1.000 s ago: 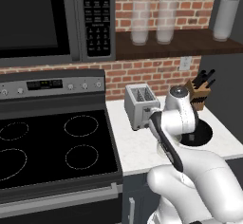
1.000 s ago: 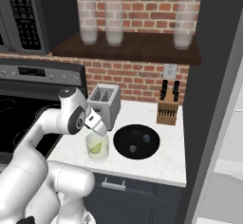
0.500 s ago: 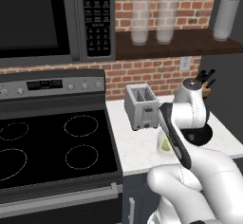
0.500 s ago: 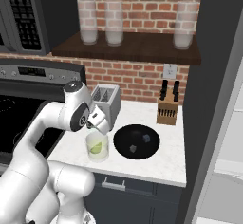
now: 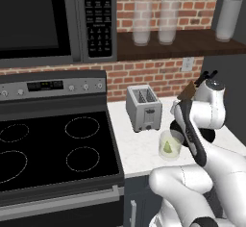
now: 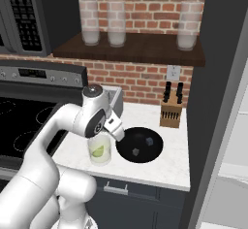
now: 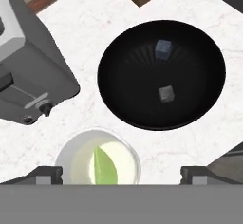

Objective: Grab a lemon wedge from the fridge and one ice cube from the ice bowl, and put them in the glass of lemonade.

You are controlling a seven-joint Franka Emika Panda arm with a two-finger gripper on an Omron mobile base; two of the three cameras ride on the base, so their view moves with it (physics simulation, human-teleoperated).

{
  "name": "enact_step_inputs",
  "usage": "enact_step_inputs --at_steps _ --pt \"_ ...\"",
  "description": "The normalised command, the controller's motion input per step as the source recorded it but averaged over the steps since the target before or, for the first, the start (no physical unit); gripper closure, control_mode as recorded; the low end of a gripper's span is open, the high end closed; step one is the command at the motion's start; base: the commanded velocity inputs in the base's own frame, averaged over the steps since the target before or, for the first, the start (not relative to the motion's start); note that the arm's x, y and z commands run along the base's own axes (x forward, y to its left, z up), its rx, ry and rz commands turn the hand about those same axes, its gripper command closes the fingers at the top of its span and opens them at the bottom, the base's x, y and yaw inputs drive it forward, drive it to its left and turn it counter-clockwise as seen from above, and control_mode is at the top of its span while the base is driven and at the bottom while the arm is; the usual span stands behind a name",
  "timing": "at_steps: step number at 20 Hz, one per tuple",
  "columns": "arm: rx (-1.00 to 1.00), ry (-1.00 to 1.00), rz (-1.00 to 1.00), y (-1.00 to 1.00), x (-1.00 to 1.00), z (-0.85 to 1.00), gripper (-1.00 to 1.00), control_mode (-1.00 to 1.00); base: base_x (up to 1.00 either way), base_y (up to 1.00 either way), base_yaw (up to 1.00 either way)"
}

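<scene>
Sitting on the white marble surface (image 7: 156,4) beside the black stovetop (image 5: 53,149) are the grey toaster (image 7: 28,76), then the ice bowl (image 7: 161,76) with two pale cubes inside, then the glass of lemonade (image 7: 97,163) just in front of bowl and toaster, apart from both. The lemon wedge (image 7: 104,166) floats inside the glass, green-yellow, upright. The gripper (image 7: 121,173) hangs above the glass and bowl's near edge, jaws spread wide with nothing between them; a knife block (image 6: 170,112) stands behind the bowl by the brick wall.
</scene>
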Motion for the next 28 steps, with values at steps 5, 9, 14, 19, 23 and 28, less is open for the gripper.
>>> enact_step_inputs --at_steps 5,9,14,19,23,28 --pt "0.01 0.02 0.01 -0.40 0.32 0.07 -1.00 -1.00 0.00 0.00 0.00" --pt "0.00 0.03 0.05 -0.52 0.37 -0.08 -1.00 -1.00 0.00 0.00 0.00" --pt "0.00 0.23 0.13 -0.75 0.53 -0.48 -1.00 -1.00 0.00 0.00 0.00" --pt "0.01 0.23 0.12 -0.33 0.35 -0.33 -1.00 -1.00 0.00 0.00 0.00" --pt "0.00 0.14 0.06 0.15 0.06 -0.08 -1.00 -1.00 0.00 0.00 0.00" --pt "0.00 0.00 0.04 0.11 -0.10 -0.14 -1.00 -1.00 0.00 0.00 0.00"
